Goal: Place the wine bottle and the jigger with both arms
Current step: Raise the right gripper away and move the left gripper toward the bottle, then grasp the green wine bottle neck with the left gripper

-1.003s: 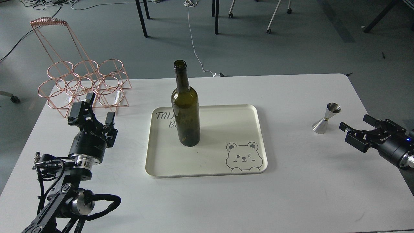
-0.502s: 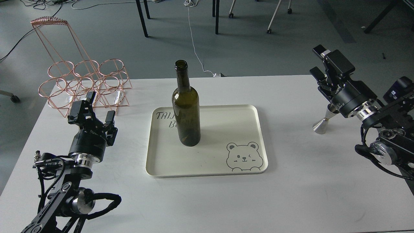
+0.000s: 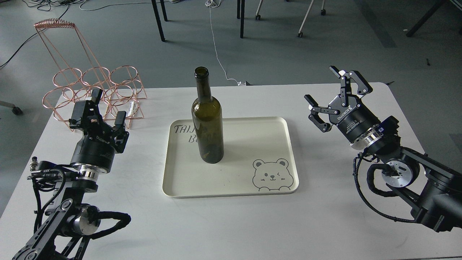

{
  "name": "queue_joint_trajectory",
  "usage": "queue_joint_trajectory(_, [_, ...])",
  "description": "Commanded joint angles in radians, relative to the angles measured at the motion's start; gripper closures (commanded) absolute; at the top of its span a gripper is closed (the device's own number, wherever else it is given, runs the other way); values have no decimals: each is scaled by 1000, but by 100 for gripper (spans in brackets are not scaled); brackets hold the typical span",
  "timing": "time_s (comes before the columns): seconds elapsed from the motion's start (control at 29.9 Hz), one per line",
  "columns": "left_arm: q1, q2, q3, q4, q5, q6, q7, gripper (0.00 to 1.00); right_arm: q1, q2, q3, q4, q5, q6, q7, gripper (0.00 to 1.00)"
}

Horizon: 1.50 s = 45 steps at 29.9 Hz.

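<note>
On cream tray [image 3: 252, 144], smooth green glass wine bottle [image 3: 207, 126], seemingly unlabelled.

Wine bottle [image 3: 207, 122]: tall, dark olive-green glass, long narrow neck, open mouth, no label. Standing upright, base at the left-centre of the cream tray [image 3: 278, 126], partly covering the lettering printed there. Well apart from both arms.

Jigger: not visible in head view; position and pose cannot be told.
</note>
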Motion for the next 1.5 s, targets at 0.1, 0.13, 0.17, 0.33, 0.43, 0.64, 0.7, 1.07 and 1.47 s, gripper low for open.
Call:
queue_joint_trajectory(0.1, [10,92,5,-44,116,0,-110,2,-35,14,-22,-49,6,4,0,2])
queue_joint_trajectory(0.13, [10,112,9,-51,147,0,-110,2,-35,14,-22,-47,12,4,0,2])
queue_joint_trajectory(0.17, [10,136,23,-60,179,0,-110,2,-37,11,-22,-49,15,4,0,1])
queue_joint_trajectory(0.33, [1,233,38,-129,324,-27,-110,2,-37,-1,-17,-50,15,4,0,1])
queue_joint_trajectory(0.43, [-4,288,37,-166,458,-86,-110,2,-38,-1,-16,-50,13,4,0,1])
queue_joint_trajectory(0.64, [-53,408,41,-246,845,-138,-110,2,-38,0,-17,-53,10,4,0,1])
queue_joint_trajectory(0.7, [-95,449,72,-252,958,-149,-110,2,-38,0,-19,-53,9,4,0,1])
queue_joint_trajectory(1.07, [-465,492,351,-182,1210,-166,-110,2,-43,-1,-17,-55,3,4,0,1])
queue_joint_trajectory(1.47, [-614,422,445,-54,1247,-169,-110,2,-51,-1,-16,-55,1,4,0,1])
